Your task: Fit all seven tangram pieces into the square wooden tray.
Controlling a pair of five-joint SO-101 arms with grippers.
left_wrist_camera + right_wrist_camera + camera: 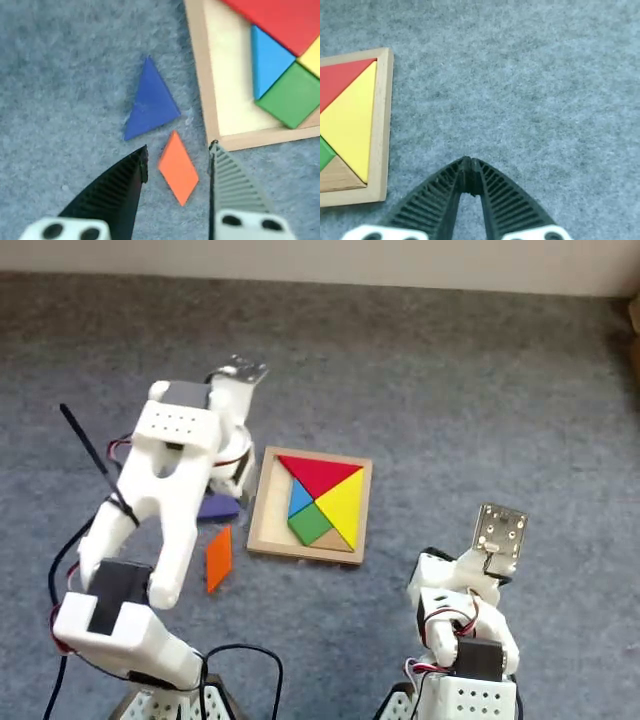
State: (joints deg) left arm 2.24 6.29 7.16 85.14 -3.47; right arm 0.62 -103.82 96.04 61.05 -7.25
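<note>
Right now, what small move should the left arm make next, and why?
Probably lower the left gripper and close it on the orange parallelogram. Its open fingers stand on either side of that piece, which lies on the carpet beside the blue triangle. The wooden tray shows bare floor nearby, so there is room to fill.

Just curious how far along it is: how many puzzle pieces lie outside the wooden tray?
2. A blue triangle lies on the carpet beside the tray; an orange parallelogram lies next to it, by the left gripper. The left arm could hide more.
</note>
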